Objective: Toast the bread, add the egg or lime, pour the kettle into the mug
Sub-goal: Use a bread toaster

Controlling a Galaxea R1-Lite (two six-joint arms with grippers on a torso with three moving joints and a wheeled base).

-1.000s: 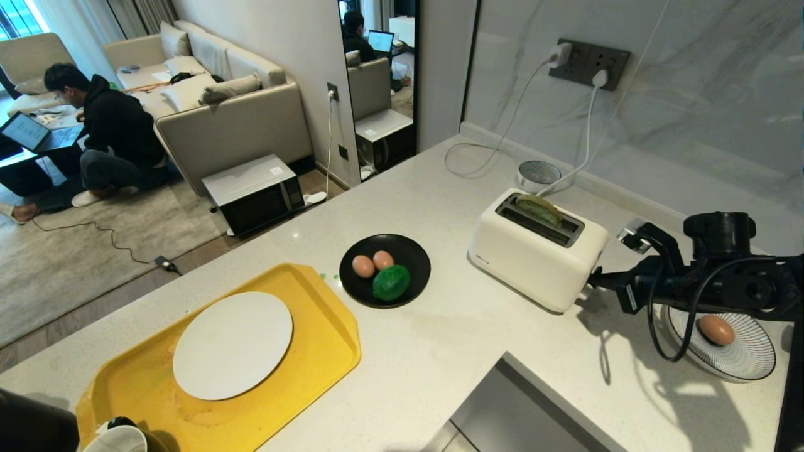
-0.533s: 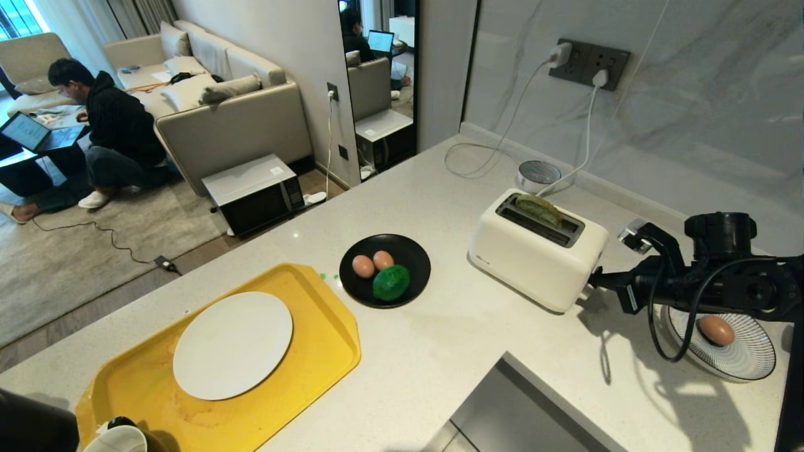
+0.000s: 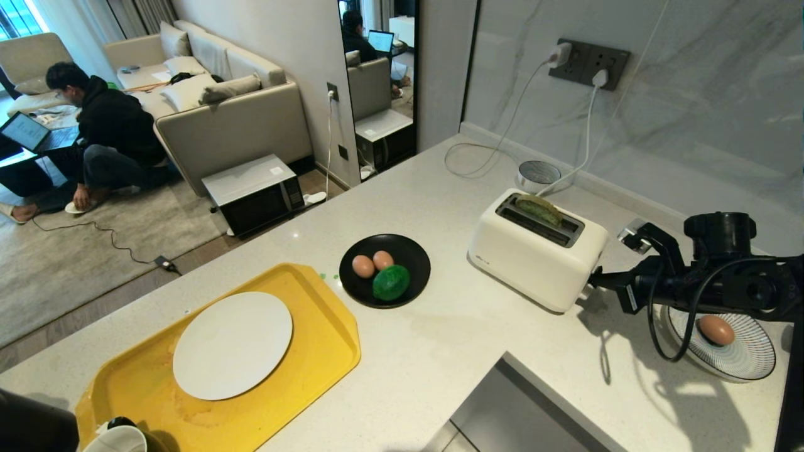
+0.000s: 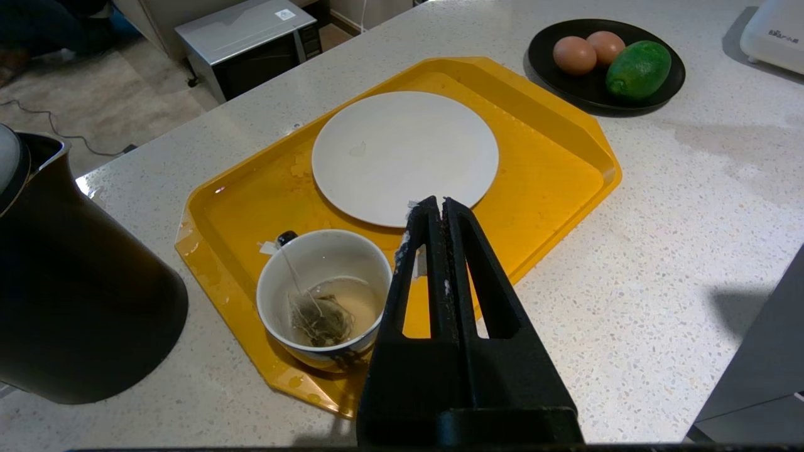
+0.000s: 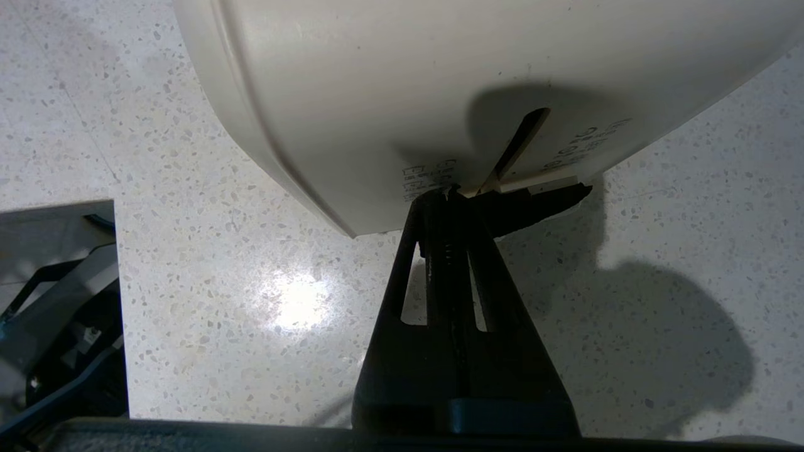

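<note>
Two grippers closed | right gripper (image 5: pixel 447 196) at toaster (image 3: pixel 534 248) lever, right of frame | left gripper (image 4: pixel 438 204) above mug (image 4: pixel 323 301), lower left | bread (image 3: pixel 539 209) in toaster slot

**Count of things on and around the counter**

Three eggs in all: two (image 3: pixel 363 266) (image 3: pixel 383 259) on the black plate (image 3: pixel 411 251) at frame centre, one (image 3: pixel 716 329) on the striped plate (image 3: pixel 750 358) at lower right. One lime (image 3: pixel 391 282). One slice of bread (image 3: pixel 538 209) in one toaster (image 3: pixel 534 254). One yellow tray (image 3: pixel 326 351), one white plate (image 3: pixel 232 345), one mug (image 4: pixel 320 301) with one tea bag (image 4: pixel 319 319). One kettle (image 4: pixel 69 301). Three plates in total. Two plugs in one wall socket (image 3: pixel 587 63), upper right. One microwave (image 3: pixel 254 191) on the floor, one sofa (image 3: pixel 213 107), one person (image 3: pixel 107 138) with one laptop (image 3: pixel 31 133), upper left. Two grippers: left (image 4: pixel 438 204), right (image 5: pixel 449 196).
</note>
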